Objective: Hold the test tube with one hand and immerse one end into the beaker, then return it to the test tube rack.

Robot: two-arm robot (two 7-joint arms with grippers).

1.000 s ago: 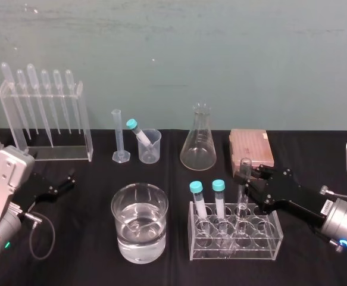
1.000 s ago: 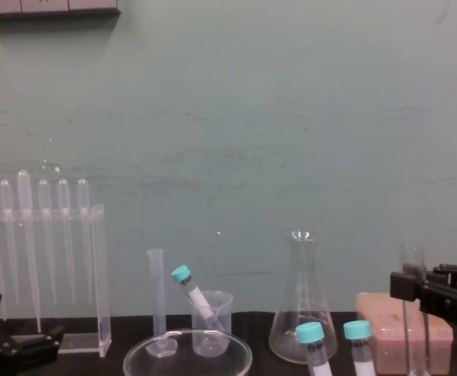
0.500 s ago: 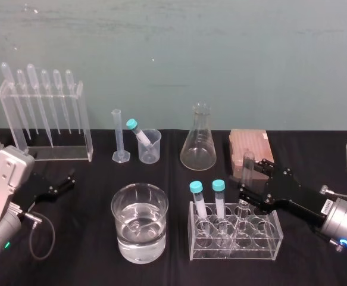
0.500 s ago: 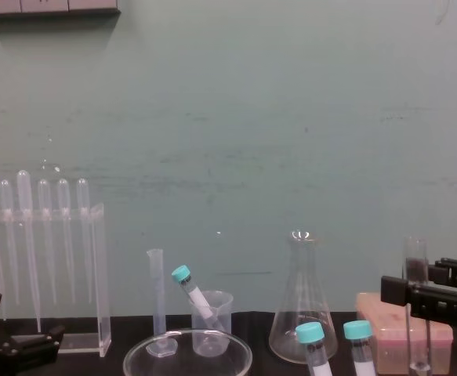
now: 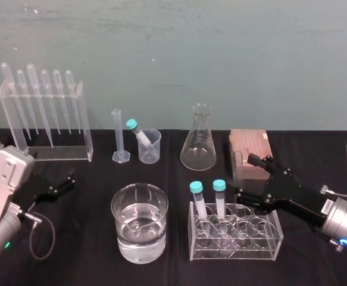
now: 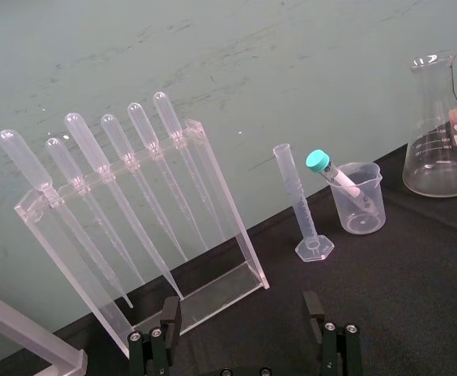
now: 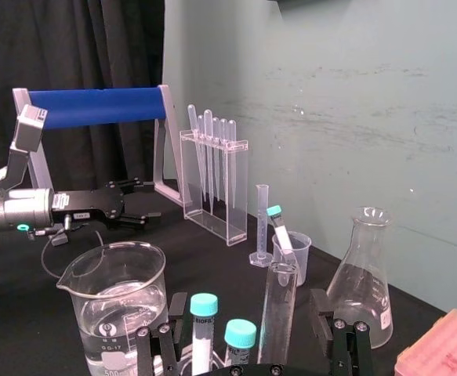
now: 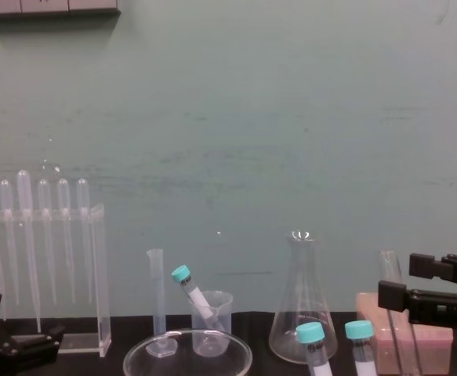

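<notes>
Right end effector (image 5: 246,176), black and two-fingered, sits right of centre in the head view, at the right end of the clear acrylic test tube rack (image 5: 233,254). Its fingers are spread wide, gripping nothing. Long slim clear glass test tube (image 7: 279,313) stands in the rack between those fingers, leaning a bit, open rim up (right wrist view shows a gap on both sides, no contact). In the chest view it shows tilted at lower right, just left of the black fingers. Two shorter teal-capped tubes (image 5: 219,196) stand in the rack just left of it. Large clear glass beaker (image 5: 117,208), about half full of clear liquid, stands on the black worktop (image 5: 84,208) at lower centre, left of the rack and apart from it. Left end effector (image 6: 241,304) rests low at lower left of the head view, fingers apart and holding nothing, well apart from the rack. Back row: clear stand of plastic pipettes (image 5: 87,128) at upper left, clear conical glass flask (image 5: 198,143) at centre, pink flat box (image 5: 252,146) behind the right end effector.
</notes>
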